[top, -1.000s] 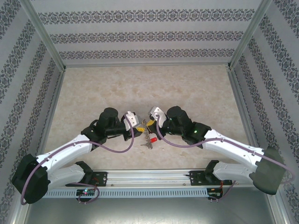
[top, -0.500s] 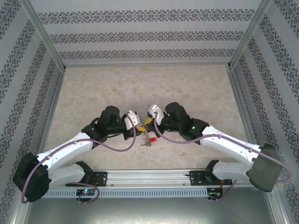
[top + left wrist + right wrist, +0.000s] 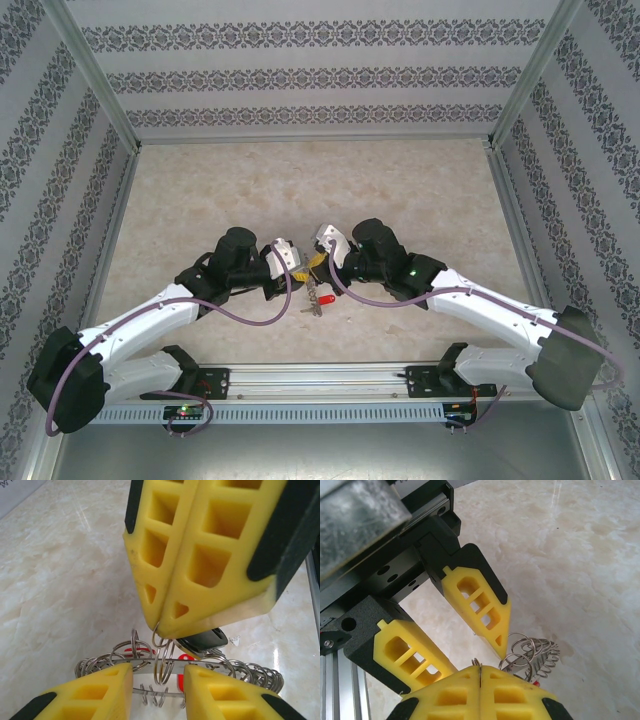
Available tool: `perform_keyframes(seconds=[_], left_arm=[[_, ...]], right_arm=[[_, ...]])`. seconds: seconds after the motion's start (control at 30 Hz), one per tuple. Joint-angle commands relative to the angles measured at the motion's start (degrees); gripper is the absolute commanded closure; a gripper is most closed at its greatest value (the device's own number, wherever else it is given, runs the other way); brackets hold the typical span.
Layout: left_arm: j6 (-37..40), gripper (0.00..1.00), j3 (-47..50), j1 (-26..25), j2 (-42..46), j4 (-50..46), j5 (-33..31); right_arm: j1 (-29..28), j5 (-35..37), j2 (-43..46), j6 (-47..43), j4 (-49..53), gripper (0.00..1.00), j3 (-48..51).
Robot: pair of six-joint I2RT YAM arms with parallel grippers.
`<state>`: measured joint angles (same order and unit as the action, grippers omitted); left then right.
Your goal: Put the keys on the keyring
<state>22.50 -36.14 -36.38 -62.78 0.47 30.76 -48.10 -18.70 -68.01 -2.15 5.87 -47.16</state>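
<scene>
Top external view, contents by size.

1. Worktop (image 3: 300, 180): pale marbled surface, walled on three sides by patterned panels.

2. Left arm (image 3: 140, 330) and right arm (image 3: 490, 310): both reach inward from their bases. Their wrists meet nose to nose at the middle of the worktop, toward its near edge.

3. Left gripper (image 3: 157, 680): yellow fingers stand partly closed. The flat band of the keyring bridges the gap but the gripper is not grasping it. Seen in the left wrist view.

4. Right gripper (image 3: 479, 672): yellow fingers clenched face to face with no gap. A thin wire is nipped in the seam at the tips. It comes down from above, directly over the left gripper's gap.

5. Keyring (image 3: 144, 666): silvery band fringed with many small wire rings. It sits between the left fingertips and spreads out past both of them.

6. Keys: a black key head (image 3: 202, 642) sits just under the right gripper's tip, touching or nearly so. A red-headed key (image 3: 322, 297) shows just on the base side of the two grippers. Whether it hangs or rests on the worktop cannot be told.

7. Wire loop (image 3: 163, 681): pinched at its top by the right gripper. It hangs across the front of the keyring's band.
</scene>
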Motion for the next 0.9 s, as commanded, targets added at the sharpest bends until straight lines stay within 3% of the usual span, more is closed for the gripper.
perform_keyframes(seconds=[0.0,0.57,0.87], left_arm=[[0.4,0.67,-2.1,-0.3,-0.4,1.5,-0.3],[1.0,0.78,-2.7,-0.3,-0.9,-0.3,0.3],[1.1,0.94,-2.1,-0.3,-0.6,0.5,0.0]], right_arm=[[0.5,-1.8,0.2,-1.4,-0.8,1.0,-2.1],[0.5,-0.5,0.9,-1.1,-0.7,1.0,-1.7],[0.5,0.7,0.9,-0.4,-0.4,1.0,-1.3]])
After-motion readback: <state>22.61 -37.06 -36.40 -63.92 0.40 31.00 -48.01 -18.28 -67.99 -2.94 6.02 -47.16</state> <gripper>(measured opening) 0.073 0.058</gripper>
